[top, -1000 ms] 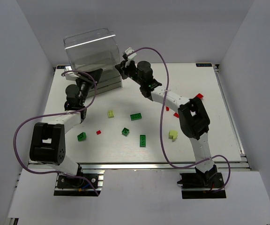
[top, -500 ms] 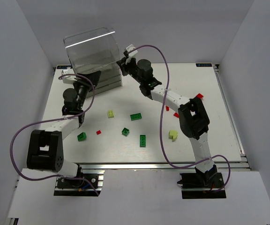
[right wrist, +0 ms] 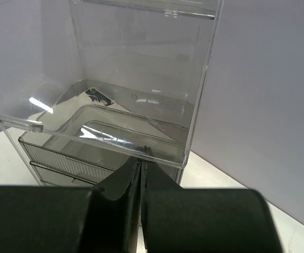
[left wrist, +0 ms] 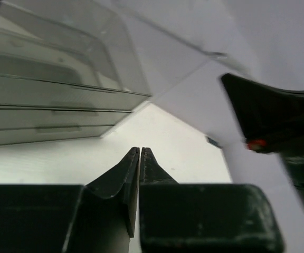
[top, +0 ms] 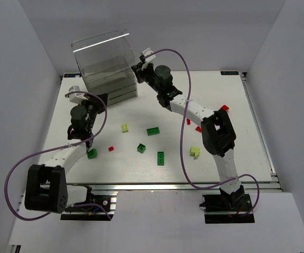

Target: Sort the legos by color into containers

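Observation:
The clear cabinet of containers (top: 102,66) stands at the table's back left; it fills the upper left of the left wrist view (left wrist: 51,95). My left gripper (top: 100,100) sits in front of it, apart from it, shut (left wrist: 140,150) with nothing between its fingers. My right gripper (top: 138,74) is at the cabinet's right front corner, shut (right wrist: 141,154), its tips against the clear lip of an upper tier (right wrist: 88,134). Legos lie loose on the table: dark green (top: 92,153) (top: 153,130) (top: 161,158), pale yellow-green (top: 124,127) (top: 195,152), red (top: 111,148) (top: 225,108).
Another dark green brick (top: 141,148) and two small red ones (top: 198,128) (top: 188,122) lie mid-table. The right arm's forearm (left wrist: 278,116) crosses the right of the left wrist view. Purple cables loop over both arms. White walls enclose the table.
My left arm has drawn back from the cabinet's front toward the near side of the table. The right arm has stayed at the cabinet's corner.

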You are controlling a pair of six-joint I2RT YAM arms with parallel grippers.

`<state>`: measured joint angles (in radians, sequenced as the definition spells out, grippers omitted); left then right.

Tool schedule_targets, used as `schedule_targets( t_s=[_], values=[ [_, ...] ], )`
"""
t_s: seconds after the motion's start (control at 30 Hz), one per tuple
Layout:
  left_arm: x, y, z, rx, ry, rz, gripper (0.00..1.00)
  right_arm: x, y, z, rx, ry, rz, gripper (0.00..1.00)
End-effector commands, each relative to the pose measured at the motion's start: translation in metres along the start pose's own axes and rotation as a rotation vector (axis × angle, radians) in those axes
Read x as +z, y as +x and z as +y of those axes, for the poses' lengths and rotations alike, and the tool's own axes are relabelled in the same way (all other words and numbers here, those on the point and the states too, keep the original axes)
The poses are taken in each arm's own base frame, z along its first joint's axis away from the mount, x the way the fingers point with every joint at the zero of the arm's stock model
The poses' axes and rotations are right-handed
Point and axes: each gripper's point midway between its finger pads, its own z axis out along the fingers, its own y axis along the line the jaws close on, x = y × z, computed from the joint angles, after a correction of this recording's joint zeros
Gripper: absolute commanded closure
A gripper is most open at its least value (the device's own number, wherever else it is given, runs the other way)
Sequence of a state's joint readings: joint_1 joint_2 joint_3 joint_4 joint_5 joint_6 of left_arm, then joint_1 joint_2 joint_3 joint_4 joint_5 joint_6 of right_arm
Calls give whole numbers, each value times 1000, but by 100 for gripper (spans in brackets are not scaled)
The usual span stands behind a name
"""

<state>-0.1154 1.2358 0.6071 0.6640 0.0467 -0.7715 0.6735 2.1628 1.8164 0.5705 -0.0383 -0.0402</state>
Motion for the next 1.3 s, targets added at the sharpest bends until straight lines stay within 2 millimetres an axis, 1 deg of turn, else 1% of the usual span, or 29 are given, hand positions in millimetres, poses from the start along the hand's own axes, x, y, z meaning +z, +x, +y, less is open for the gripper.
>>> schedule_targets(
  t_s=[0.0, 0.07, 0.1, 0.13, 0.17, 0.23, 0.27, 0.3, 0.33, 0.4, 0.43, 0.5, 0.53, 0.67, 0.8, 0.83, 0.87, 1.03, 1.27],
  values=[
    [16, 2, 35, 59, -151, 0, 85, 2, -69, -12, -20, 39, -169, 100],
    [27, -4, 33, 39, -139, -29, 88, 2, -70, -12, -21, 41, -169, 100],
    [32, 3, 39, 27, -146, -24, 88, 1, -72, -13, -22, 39, -174, 100],
    [34, 1, 45, -7, -155, -47, 88, 1, -71, -11, -18, 37, -169, 100],
    [38, -6, 40, -21, -128, -88, 88, 1, -71, -11, -18, 37, -169, 100],
    [42, -4, 42, -61, -104, -121, 88, 0, -74, -12, -7, 41, -170, 100],
    [46, -11, 37, -79, -84, -152, 88, 0, -75, -13, -5, 42, -169, 100],
    [49, -13, 36, -93, -75, -161, 87, 0, -77, -12, -3, 42, -171, 100],
    [53, -10, 39, -110, -78, -161, 87, -1, -77, -13, -1, 44, -170, 100],
    [57, -20, 34, -136, -53, -211, 86, -2, -79, -12, 0, 40, -171, 100],
    [58, -19, 35, -156, -48, -217, 86, -2, -76, -12, 0, 42, -165, 100],
    [59, -27, 26, -178, -3, -253, 85, -2, -76, -11, 4, 40, -164, 100],
    [60, -27, 25, -195, 6, -257, 85, -2, -77, -11, 4, 40, -165, 100],
    [61, -38, 7, -241, 107, -298, 82, -3, -75, -12, 4, 38, -161, 100],
    [67, -51, -9, -262, 168, -326, 80, -4, -74, -11, 4, 37, -156, 100],
    [70, -51, -9, -264, 162, -327, 80, -4, -76, -10, 4, 35, -159, 100],
    [71, -55, -11, -264, 166, -336, 80, -5, -76, -12, 4, 40, -157, 100],
    [74, -74, -15, -266, 140, -390, 79, -6, -74, -10, 7, 38, -150, 100],
    [71, -80, -27, -300, 200, -401, 78, -8, -74, -11, 5, 36, -145, 100]
  ],
)
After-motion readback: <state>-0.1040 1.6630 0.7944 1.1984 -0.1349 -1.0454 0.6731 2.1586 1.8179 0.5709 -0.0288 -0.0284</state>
